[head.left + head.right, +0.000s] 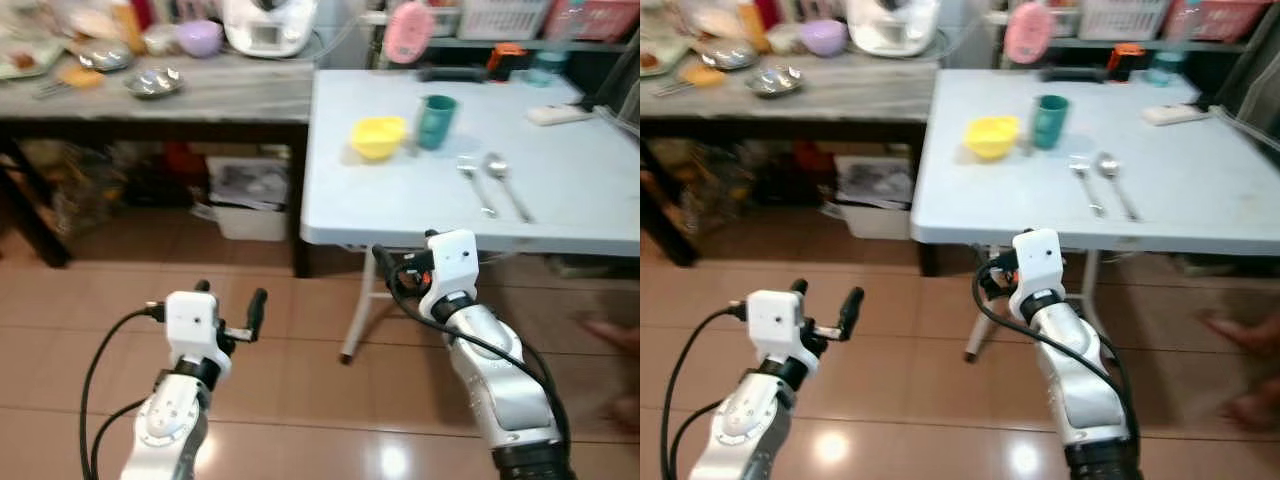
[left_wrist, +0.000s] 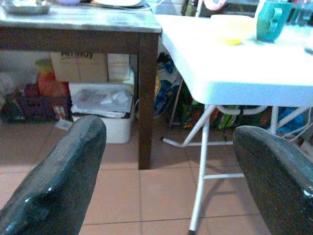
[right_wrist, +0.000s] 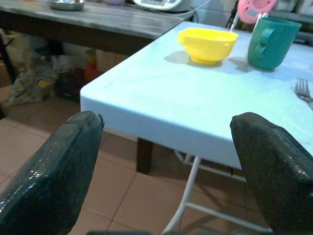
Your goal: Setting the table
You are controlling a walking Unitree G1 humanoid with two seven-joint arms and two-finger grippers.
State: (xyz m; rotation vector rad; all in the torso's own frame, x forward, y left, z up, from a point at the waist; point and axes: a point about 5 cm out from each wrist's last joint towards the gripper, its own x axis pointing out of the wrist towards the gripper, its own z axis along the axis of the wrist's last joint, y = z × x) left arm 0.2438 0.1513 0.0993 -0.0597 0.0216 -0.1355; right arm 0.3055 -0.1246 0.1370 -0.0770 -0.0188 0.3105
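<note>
Yellow plastic bowl (image 1: 378,136) and teal plastic mug (image 1: 435,121) side by side on pale blue folding table (image 1: 400,205), ahead of and lower than right gripper (image 1: 392,268), well apart from it. Metal fork (image 1: 475,184) and metal spoon (image 1: 505,184) lying parallel, nearer the table's front edge, ahead and slightly right of right gripper; looks like a place setting partly laid, bowl and mug not yet moved next to the cutlery. Right gripper above and in front of table edge, fingers spread wide in wrist view, holding nothing, probably raised ready to reach onto the top. Left gripper (image 1: 232,312) lower, over tiled floor (image 1: 280,400), well left of the table, fingers apart and empty, likely just held clear while approaching. Further out: grey wooden side table (image 1: 200,95) ahead-left of left gripper with steel dishes (image 1: 152,82), purple bowl (image 1: 199,37), white appliance (image 1: 268,22); white storage box (image 1: 245,195) underneath. Likely stage: approach, nothing grasped yet.
</note>
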